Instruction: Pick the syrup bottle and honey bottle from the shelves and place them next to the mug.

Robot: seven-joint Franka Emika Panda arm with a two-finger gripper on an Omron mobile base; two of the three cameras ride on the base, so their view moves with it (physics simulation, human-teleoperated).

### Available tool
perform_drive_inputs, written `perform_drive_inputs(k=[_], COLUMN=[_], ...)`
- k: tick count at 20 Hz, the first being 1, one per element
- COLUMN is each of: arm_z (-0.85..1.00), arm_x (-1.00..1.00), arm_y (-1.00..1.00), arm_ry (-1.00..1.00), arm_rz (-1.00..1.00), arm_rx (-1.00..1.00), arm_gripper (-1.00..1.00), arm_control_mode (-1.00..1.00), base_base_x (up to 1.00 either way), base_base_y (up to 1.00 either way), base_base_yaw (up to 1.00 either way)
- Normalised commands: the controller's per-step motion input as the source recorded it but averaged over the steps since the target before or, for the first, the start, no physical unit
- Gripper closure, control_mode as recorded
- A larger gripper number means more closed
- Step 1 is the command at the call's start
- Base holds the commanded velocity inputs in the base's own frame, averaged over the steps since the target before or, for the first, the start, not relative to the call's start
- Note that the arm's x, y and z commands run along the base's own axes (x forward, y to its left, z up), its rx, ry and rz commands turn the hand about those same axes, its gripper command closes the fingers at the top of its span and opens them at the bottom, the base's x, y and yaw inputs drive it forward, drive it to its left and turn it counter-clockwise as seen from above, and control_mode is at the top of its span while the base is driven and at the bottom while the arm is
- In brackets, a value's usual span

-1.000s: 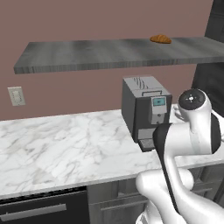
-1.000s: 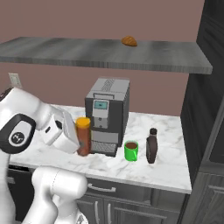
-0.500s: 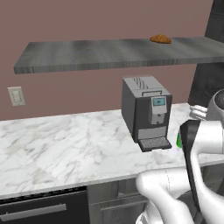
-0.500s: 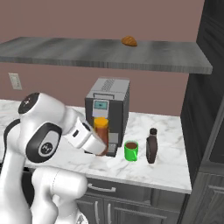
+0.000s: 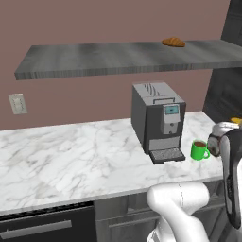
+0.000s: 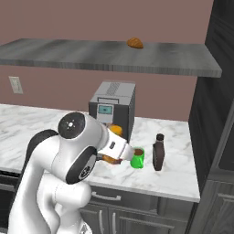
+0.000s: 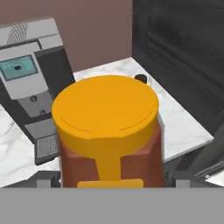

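Note:
My gripper (image 6: 114, 149) is shut on the honey bottle (image 7: 107, 113), an amber bottle with an orange cap, held tilted just left of the mug. In the right base view the honey bottle's cap (image 6: 116, 130) shows above the hand. The small green mug (image 6: 136, 158) with dark liquid stands on the marble counter in front of the coffee machine. The dark brown syrup bottle (image 6: 158, 152) stands upright on the counter just right of the mug. The left base view shows the mug (image 5: 199, 150) beside my arm. The grey shelf (image 6: 105, 55) runs along the wall above.
A grey coffee machine (image 6: 112, 107) stands on the counter right behind the honey bottle and mug. A brown bread roll (image 6: 135, 43) lies on the shelf. A tall dark cabinet (image 6: 219, 114) bounds the counter on the right. The white marble counter (image 5: 71, 156) stretches left.
The arm has swung to the right with the honey bottle in its grip, from left of the coffee machine to just beside the mug. Mug and syrup bottle have stayed put.

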Motion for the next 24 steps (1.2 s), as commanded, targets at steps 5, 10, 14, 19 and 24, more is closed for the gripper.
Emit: perform_drive_inputs(k=[5,10,14,19,24], arm_z=[-0.45,-0.4,-0.31,-0.27,-0.22], arm_x=[0.23,0.1,0.09,0.02,0.01], arm_y=[-0.13,-0.05,-0.15,-0.2,-0.18], arm_ry=[0.0,0.0,0.0,0.0,0.0], arm_rz=[0.47,0.48,0.49,0.39,0.16], arm_rx=[0.02,0.02,0.01,0.0,0.0], arm_gripper=[1.0,1.0,1.0,1.0,1.0], arm_control_mode=[-1.0,-1.0,-1.0,-1.0,-1.0], base_base_x=[0.0,0.0,0.0,0.0,0.0], base_base_y=[0.0,0.0,0.0,0.0,0.0], base_base_yaw=[0.0,0.0,0.0,0.0,0.0])
